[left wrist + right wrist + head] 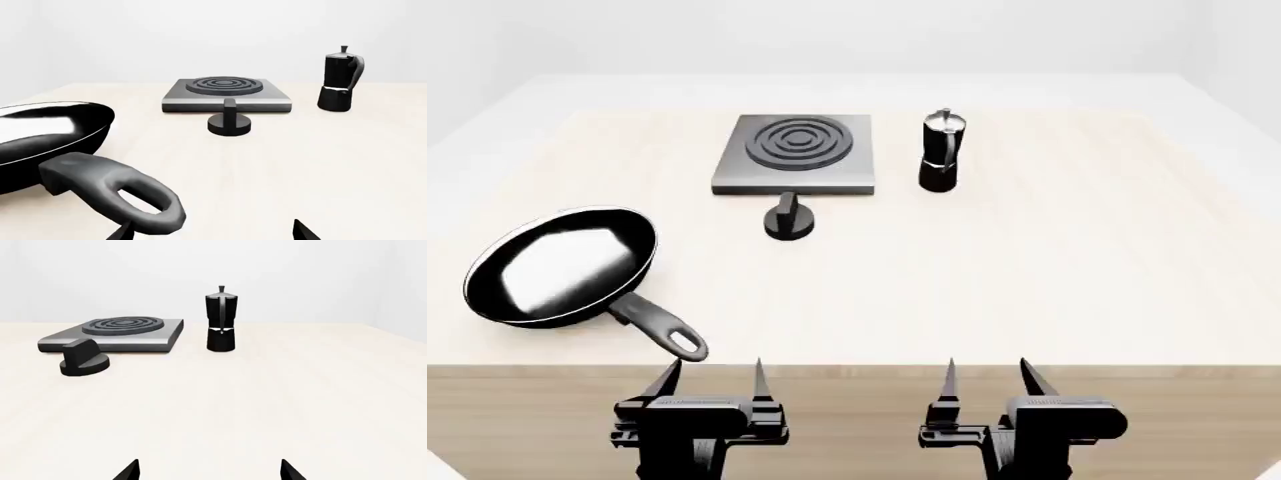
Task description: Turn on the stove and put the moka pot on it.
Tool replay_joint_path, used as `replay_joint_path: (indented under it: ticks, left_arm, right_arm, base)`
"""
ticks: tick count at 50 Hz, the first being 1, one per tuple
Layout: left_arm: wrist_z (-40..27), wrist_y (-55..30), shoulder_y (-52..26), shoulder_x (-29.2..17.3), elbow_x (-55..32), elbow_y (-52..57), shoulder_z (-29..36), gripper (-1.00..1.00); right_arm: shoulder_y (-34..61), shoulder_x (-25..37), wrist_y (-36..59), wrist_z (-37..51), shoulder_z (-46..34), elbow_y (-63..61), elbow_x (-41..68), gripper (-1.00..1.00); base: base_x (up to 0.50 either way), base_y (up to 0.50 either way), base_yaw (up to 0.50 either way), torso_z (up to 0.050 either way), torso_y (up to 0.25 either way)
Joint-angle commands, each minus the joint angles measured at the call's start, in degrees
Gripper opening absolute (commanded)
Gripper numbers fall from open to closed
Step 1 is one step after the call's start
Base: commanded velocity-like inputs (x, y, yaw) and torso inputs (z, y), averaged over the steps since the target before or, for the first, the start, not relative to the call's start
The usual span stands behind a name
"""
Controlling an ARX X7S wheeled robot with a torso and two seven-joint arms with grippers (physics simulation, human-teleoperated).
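The stove [797,152] is a flat dark-grey plate with raised burner rings at the table's far middle; its round black knob [789,219] sits just in front of it. The moka pot [941,150], black with a knobbed lid and side handle, stands upright to the stove's right. Stove [227,94], knob [229,121] and moka pot [340,80] also show in the left wrist view, and stove [113,334], knob [83,359] and pot [220,320] in the right. My left gripper [710,378] and right gripper [988,376] hover open and empty at the table's near edge.
A black frying pan [561,265] lies at the near left of the light wooden table [1028,270], its handle [661,328] pointing toward my left gripper. In the left wrist view that handle [113,192] lies close beside one fingertip.
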Motion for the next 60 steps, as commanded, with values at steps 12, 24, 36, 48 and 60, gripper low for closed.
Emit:
replay_joint_path:
  ticks: [12, 24, 36, 48, 60]
  left_arm:
    - [-3.53, 0.50, 0.75, -2.72, -2.21, 2.04, 2.54, 1.00]
    - [-6.72, -13.11, -0.75, -7.34, 1.45, 28.57, 0.75, 1.00]
    - [-7.11, -22.88, -4.41, -10.21, 1.86, 47.79, -2.34, 1.00]
    - [7.43, -30.60, -9.43, -2.06, 12.03, 59.99, -5.60, 1.00]
    - [8.98, -28.55, -8.80, -0.09, 11.64, 59.99, -6.55, 1.00]
  right_arm:
    - [0.24, 2.47, -1.28, 3.69, -2.82, 1.08, 2.06, 1.00]
    - [7.54, 4.55, 12.54, 6.48, -2.95, -19.41, 1.75, 1.00]
    - [17.70, 7.00, 32.12, 8.08, -0.52, -43.29, 4.39, 1.00]
    - [23.73, 7.68, 43.04, 8.63, 4.11, -56.50, 9.70, 1.00]
    - [22.65, 7.98, 41.95, 9.47, 4.01, -57.12, 10.76, 1.00]
  base:
    - [0.00, 0.00, 0.00, 0.000, 0.000]
    - [0.00, 0.00, 0.00, 0.000, 0.000]
    - [0.00, 0.00, 0.00, 0.000, 0.000]
    - [0.00, 0.00, 0.00, 0.000, 0.000]
    - [0.00, 0.00, 0.00, 0.031, 0.028]
